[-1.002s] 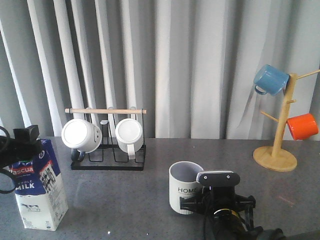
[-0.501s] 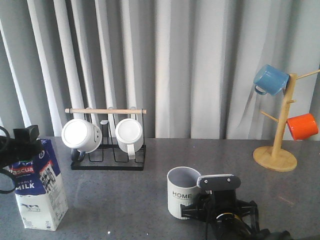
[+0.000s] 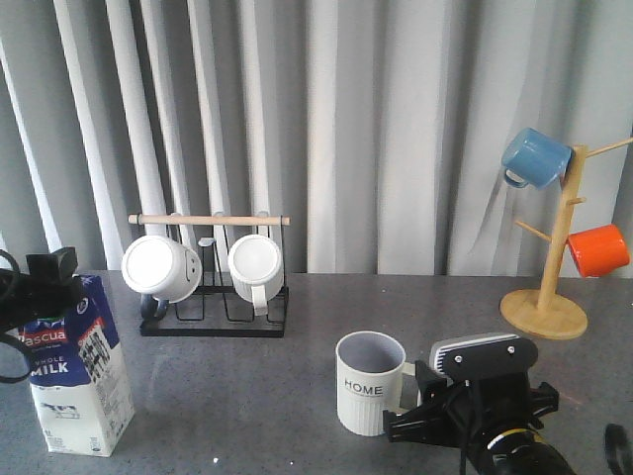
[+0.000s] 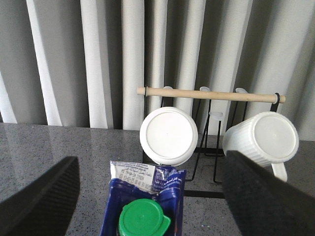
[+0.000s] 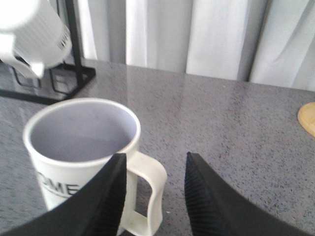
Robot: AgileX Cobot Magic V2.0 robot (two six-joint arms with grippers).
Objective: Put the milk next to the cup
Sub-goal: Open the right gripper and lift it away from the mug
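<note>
Grey curtains hang behind a dark speckled table. The milk stands at the table's left side, well apart from the cup near the middle. The left gripper is wide open, one finger on each side of the milk's top. The right gripper is open, its fingers either side of the cup's handle.

Left gripper: held with its jaws spread wide apart, fingers seen at either side in the wrist view. Right gripper: positioned low at the front, jaws parted, fingers set apart.
</note>
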